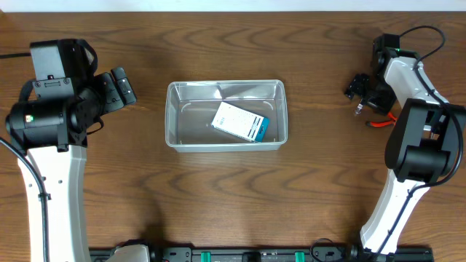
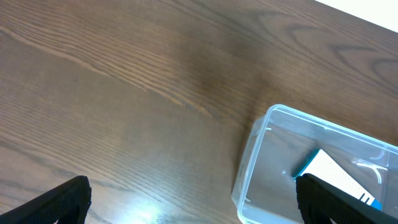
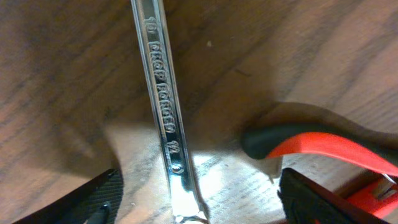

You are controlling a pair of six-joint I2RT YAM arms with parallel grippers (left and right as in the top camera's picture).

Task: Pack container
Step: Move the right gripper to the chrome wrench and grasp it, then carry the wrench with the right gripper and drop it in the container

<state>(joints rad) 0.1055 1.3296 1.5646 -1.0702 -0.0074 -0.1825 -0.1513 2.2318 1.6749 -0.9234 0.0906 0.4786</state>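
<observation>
Inside the container (image 1: 172, 116) we have just one white-and-blue box (image 1: 240, 121); the wrench (image 3: 163, 118) lies unpacked between the parted jaws of our right gripper (image 3: 198, 196), our left gripper (image 2: 196, 202) spread and empty.

Box (image 1: 240, 121) lies in container (image 1: 173, 109); wrench (image 3: 163, 118) beside pliers (image 3: 323, 146).

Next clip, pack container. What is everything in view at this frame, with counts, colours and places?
container: one, clear plastic, middle of the table
box: one, white and blue, lying inside the container
wrench: one, silver, on the table at the right
red-handled tool: one, red and black, beside the wrench
table: one, brown wood
left gripper: one, black, open, left of the container
right gripper: one, black, open, straddling the wrench
</observation>
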